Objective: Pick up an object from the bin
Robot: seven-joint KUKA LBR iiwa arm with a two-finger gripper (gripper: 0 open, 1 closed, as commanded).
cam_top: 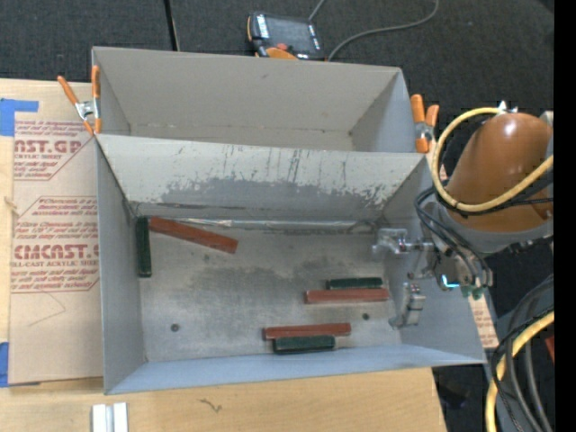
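Floor (pixel 54 7): dark, carpet-like, behind and to the right of the bin.

Tabletop (pixel 315 403): pale wood, along the near edge below the bin.

Bin (pixel 261 97): grey metal with sloping walls. The back slope is scraped and streaked pale, and the flat bottom is scuffed.

Arm (pixel 499 178): enters from the right over the bin's right wall. It has a rounded orange-brown cover, looped with yellow and black cables.

Claw (pixel 402 277): low at the right side of the bin bottom, its two metal fingers standing wide apart, one toward the back and one toward the front.

Long brown bar (pixel 192 235): back left of the bottom, lying flat and slanted.

Front brown bar (pixel 306 330): near the front wall, lying flat, with the front green bar (pixel 304 344) touching it along its near side.

Middle brown bar (pixel 346 295): right of centre. Its right end is just beside the claw, roughly level with the gap between the fingers. It is the thing nearest the claw.

Middle green bar (pixel 355 283): dark, lying against the far side of the middle brown bar.

Left green bar (pixel 142 246): dark, lying along the left wall, its far end near the long brown bar.

Black box (pixel 283 36): on the floor behind the bin, with orange trim and a cable attached.
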